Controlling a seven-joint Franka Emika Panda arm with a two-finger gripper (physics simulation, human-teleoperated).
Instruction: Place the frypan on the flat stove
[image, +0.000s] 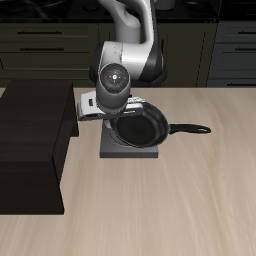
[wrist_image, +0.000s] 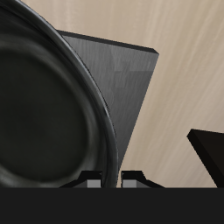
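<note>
With the tool pinching the frypan rim over the flat stove, we should lower it level, centred on the burner.

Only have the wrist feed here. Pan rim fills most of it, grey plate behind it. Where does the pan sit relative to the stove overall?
Observer: In the exterior view the frypan is over the flat stove, covering most of it; grey plate shows only along the left edge and the edge nearest the table's front.
Operator: Which way is the handle pointing?
Observer: The handle sticks out sideways past the stove's edge, over bare table, roughly parallel to the front edge.
Operator: What's that dark corner in my feed?
Observer: Likely the dark brown wooden block, standing beside the stove on the side away from the handle.
Operator: Gripper released yet?
Observer: No; the gripper is still closed on the pan's rim.
</note>
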